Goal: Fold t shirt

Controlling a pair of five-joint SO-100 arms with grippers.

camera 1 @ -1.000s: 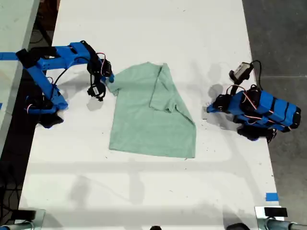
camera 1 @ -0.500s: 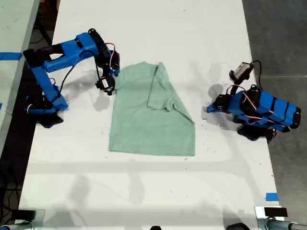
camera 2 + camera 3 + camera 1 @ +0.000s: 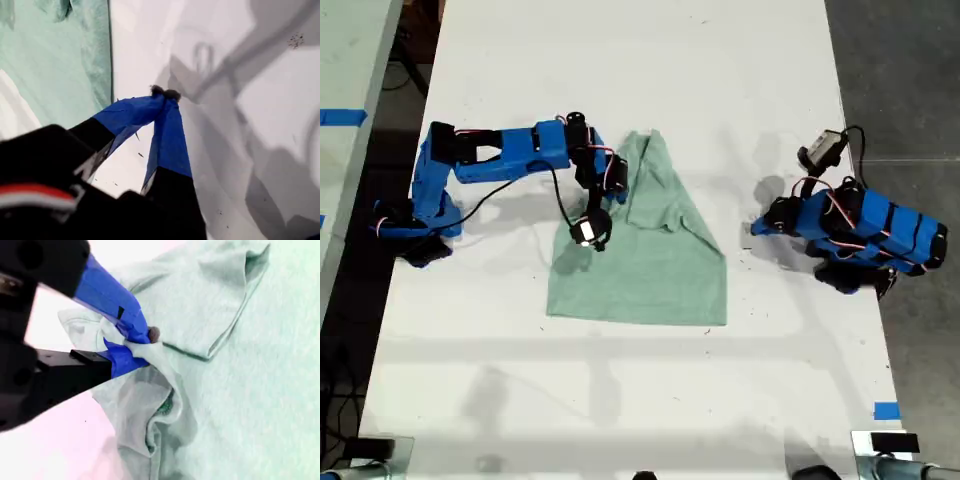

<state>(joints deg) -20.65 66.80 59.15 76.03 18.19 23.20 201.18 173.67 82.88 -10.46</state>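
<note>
I see a white table [image 3: 640, 400] from above, with a mint-green shirt [image 3: 650, 270] lying near its middle, partly folded: one side flap is turned over onto the body, and the lower hem lies flat and straight. The arm on the exterior view's left reaches across the shirt's upper part. This is my second arm, since its wrist view shows blue jaws pinching a bunch of the green cloth. My second gripper [image 3: 137, 342] is clamped on a gathered fold of the shirt, the cloth puckered and lifted around the tips; in the exterior view the same gripper [image 3: 603, 190] sits over the shirt's upper left part, with its small camera hanging just below it. On the exterior view's right, my first arm sits folded low on the table, well apart from the shirt. My first gripper [image 3: 164, 95] has its two blue jaws pressed together at the tips with nothing between them, pointing at bare table, and an edge of the shirt shows off to one side in that wrist view. In the exterior view this gripper [image 3: 760, 225] rests near the table's right edge.
</note>
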